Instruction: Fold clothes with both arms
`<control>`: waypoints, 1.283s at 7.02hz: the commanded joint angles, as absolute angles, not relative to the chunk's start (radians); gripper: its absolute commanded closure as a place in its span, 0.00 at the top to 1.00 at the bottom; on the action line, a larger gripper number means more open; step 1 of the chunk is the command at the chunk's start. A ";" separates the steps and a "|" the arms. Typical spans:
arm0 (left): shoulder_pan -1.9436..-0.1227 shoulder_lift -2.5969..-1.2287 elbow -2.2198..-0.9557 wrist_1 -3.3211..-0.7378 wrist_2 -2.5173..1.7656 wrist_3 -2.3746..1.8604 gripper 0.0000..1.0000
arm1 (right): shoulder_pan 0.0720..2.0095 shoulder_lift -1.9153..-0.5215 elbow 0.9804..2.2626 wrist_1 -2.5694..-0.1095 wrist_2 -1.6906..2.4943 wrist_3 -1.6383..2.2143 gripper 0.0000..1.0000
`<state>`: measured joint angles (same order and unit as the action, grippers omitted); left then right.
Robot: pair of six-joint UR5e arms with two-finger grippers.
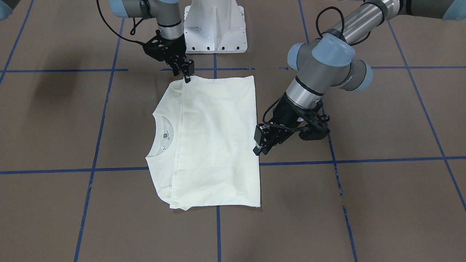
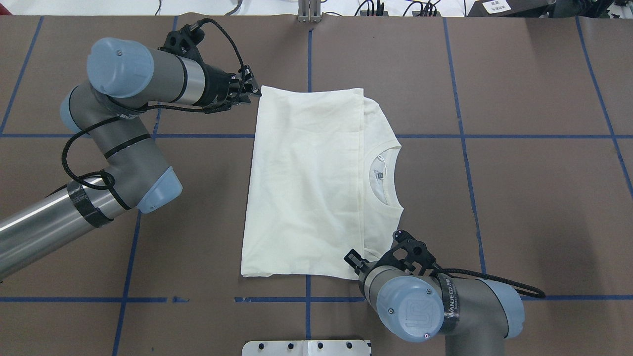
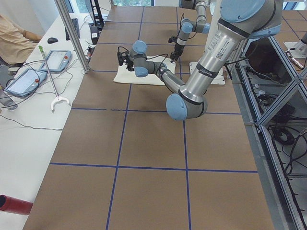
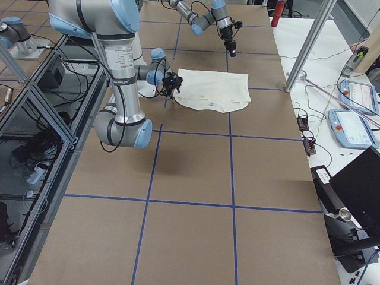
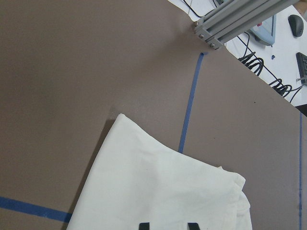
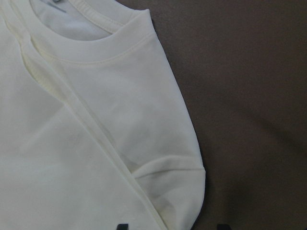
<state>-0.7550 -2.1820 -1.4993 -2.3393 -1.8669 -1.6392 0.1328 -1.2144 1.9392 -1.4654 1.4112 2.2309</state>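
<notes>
The brown desk (image 2: pixel 519 207) is spreading wide under everything, marked into large squares by blue tape lines (image 2: pixel 494 136). The left arm (image 2: pixel 123 163) is reaching in across bare surface on its own side. The right arm (image 2: pixel 445 306) is bending down close in front of the white pedestal base (image 1: pixel 214 29).

The cream T-shirt (image 2: pixel 306 188) is lying flat at the middle of the desk, over a crossing of tape lines. It is folded into an uneven shape. A plain upper layer is covering most of it, its straight hem edge stopping just short of the neck. No sleeve is sticking out and no print is showing. The edge on the left arm's side is running straight and clean, while the opposite side is curving at the shoulders. Bare desk is lying open around all four sides.

The ribbed round collar (image 6: pixel 96 50) is showing beyond the folded layer, with a small label (image 2: pixel 380 174) inside the neck opening.

The left end effector (image 2: pixel 252 92) is hovering by the shirt's far corner on its side, its fingers standing moderately apart and gripping nothing. The right end effector (image 1: pixel 187 76) is poised over the near edge beside the shoulder, fingers spread wide, also gripping nothing.
</notes>
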 commanded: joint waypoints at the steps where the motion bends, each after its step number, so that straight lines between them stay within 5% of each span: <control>1: -0.755 -2.178 -1.506 -2.339 -1.867 -1.640 0.38 | 0.144 -1.210 1.928 -1.466 1.413 2.227 0.69; 9: -0.753 -2.175 -1.514 -2.339 -1.865 -1.658 0.38 | 0.147 -1.187 1.925 -1.500 1.424 2.218 0.68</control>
